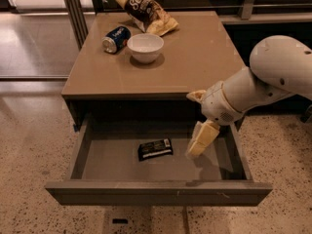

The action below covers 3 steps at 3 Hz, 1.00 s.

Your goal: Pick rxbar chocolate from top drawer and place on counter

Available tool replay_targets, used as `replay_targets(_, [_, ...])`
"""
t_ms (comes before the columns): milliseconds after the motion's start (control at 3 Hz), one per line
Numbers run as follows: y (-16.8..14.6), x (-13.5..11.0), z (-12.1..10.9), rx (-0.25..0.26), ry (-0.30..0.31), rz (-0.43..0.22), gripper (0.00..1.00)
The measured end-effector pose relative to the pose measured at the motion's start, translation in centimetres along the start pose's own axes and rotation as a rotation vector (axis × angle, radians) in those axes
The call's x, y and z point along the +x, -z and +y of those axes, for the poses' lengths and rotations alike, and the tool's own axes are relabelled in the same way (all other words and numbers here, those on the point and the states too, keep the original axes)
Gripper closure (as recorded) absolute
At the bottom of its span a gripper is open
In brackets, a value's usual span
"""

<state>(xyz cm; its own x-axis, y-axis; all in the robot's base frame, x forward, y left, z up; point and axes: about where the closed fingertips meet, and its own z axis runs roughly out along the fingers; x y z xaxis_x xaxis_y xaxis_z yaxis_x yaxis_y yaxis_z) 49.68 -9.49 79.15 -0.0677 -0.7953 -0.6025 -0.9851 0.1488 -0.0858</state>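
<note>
Claw [199, 145] hangs down inside the open top drawer [156, 193]; it's wide open. The rxbar chocolate [155, 148] lies flat just to its left in view, not touching.

The pincer [192, 125], fingers [204, 136] apart, hangs over the right side of the open top drawer [156, 191], near the rxbar chocolate [155, 149] lying flat inside. A bowl [145, 47], can [116, 39] and chip bag [146, 12] sit on the surface [195, 57].
</note>
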Motion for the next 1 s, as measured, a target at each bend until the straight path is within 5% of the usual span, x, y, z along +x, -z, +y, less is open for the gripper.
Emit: replay_targets(1000, [-3.8,1.6,-0.2,0.063,-0.030,-0.107,0.00])
